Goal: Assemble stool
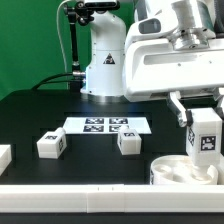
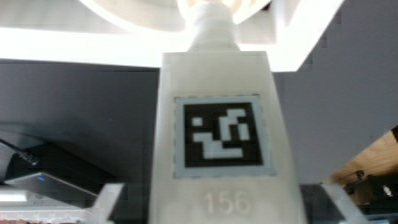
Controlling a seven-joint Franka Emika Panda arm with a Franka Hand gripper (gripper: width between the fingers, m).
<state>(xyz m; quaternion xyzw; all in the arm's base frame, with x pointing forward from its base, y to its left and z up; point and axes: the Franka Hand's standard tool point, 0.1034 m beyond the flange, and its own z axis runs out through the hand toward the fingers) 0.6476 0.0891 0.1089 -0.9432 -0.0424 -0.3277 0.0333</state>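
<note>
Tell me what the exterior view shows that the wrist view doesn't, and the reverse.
Exterior only: two loose legs lying on the table, near the marker board. Wrist only: the tag on the held leg seen close up, with blurred digits beneath it. Both: the claw shut on the held leg, with the round seat close to it.

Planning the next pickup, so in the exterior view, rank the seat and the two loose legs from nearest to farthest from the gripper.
1. Seat, directly below the gripper and its held leg.
2. Near leg, by the marker board.
3. Far leg, farther toward the exterior view's left.
</note>
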